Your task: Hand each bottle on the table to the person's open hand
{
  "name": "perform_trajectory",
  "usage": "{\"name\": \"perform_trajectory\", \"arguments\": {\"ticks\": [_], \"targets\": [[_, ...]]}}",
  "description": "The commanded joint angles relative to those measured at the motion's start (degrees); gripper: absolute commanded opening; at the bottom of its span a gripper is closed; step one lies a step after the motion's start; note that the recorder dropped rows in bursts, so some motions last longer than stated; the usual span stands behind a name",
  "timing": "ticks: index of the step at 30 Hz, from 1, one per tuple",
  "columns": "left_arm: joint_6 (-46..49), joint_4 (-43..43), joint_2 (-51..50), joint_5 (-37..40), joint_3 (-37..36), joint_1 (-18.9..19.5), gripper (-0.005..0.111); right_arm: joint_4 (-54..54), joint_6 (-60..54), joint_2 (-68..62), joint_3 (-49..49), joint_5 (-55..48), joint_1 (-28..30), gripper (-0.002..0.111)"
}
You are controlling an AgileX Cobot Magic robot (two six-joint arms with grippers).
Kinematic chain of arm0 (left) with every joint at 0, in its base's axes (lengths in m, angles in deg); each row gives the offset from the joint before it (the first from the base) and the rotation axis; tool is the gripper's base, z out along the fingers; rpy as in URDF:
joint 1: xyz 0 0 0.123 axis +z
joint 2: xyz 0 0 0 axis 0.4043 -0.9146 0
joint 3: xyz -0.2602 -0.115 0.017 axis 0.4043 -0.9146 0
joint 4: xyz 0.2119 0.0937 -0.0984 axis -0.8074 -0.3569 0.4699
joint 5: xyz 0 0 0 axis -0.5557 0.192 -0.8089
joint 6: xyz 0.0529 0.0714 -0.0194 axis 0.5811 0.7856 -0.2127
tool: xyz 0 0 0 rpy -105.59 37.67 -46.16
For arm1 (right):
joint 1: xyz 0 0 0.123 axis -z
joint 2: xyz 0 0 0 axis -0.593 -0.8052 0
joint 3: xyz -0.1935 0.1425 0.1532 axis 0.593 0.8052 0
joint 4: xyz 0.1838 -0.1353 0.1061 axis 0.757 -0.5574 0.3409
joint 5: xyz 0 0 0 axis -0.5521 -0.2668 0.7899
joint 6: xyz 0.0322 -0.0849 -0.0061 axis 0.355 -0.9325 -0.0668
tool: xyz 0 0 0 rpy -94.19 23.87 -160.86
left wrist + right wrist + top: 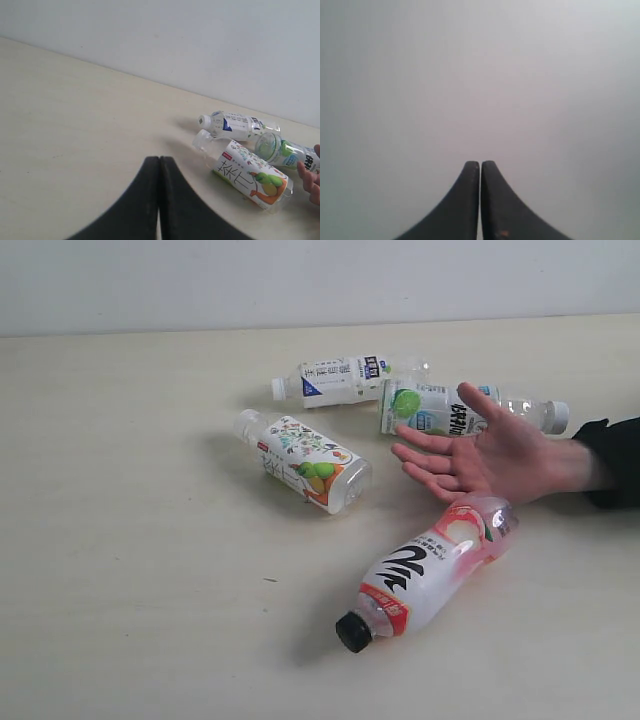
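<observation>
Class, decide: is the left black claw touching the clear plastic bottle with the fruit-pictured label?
Apart. In the left wrist view, bare cream table lies between the black claw and the fruit-label bottle.

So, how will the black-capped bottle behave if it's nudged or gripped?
The black-capped bottle lies on its side on the table, so a nudge would probably roll it. Its round, glossy body may slip between jaws. Being clear plastic, it likely dents under a hard squeeze.
</observation>
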Motion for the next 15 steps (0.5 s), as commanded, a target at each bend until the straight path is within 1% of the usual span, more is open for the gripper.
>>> {"name": "perform_trajectory", "arguments": {"ticks": [1,2,5,6,7,8,9,10,11,12,13,15], "targets": [[0.2,-0.1,0.4,-0.2,-0.1,-0.2,0.0,0.8,8.6,-2.0,-0.6,7.8,0.1,0.002],[0.2,-0.1,0.4,-0.2,-0.1,-0.2,0.0,0.8,8.6,-3.3,-2.0,7.8,0.1,0.002],[0.2,-0.1,0.4,-0.2,-0.1,-0.2,0.0,-1.0,11.5,-17.4,-13.3,5.4,0.1,0.002],[0.2,-0.1,0.4,-0.2,-0.1,-0.2,0.0,-6.6,12.7,-24.3,-20.7,0.6,0.1,0.002],[0.2,-0.1,0.4,-0.2,-0.1,-0.2,0.0,-13.8,15.2,-29.2,-25.5,-3.6,0.1,0.002],[0.2,-0.1,0.4,-0.2,-0.1,-0.2,0.0,-27.2,26.9,-35.7,-34.1,-11.4,-0.1,0.002],[0.2,-0.1,0.4,-0.2,-0.1,-0.2,0.0,-39.7,34.8,-40.2,-39.0,-15.8,-1.2,0.002],[0.2,-0.1,0.4,-0.2,-0.1,-0.2,0.0,-58.5,47.1,-45.4,-44.0,-19.0,-3.6,0.002],[0.2,-0.1,0.4,-0.2,-0.1,-0.2,0.0,-66.8,52.7,-48.9,-46.7,-20.2,-5.5,0.002],[0.2,-0.1,0.4,-0.2,-0.1,-0.2,0.0,-76.2,56.2,-53.8,-49.9,-20.4,-8.3,0.002],[0.2,-0.1,0.4,-0.2,-0.1,-0.2,0.0,-79.2,55.7,-56.4,-51.6,-20.4,-9.6,0.002],[0.2,-0.1,0.4,-0.2,-0.1,-0.2,0.0,-85.3,50.4,-60.8,-54.2,-21.8,-11.6,0.002]]}}
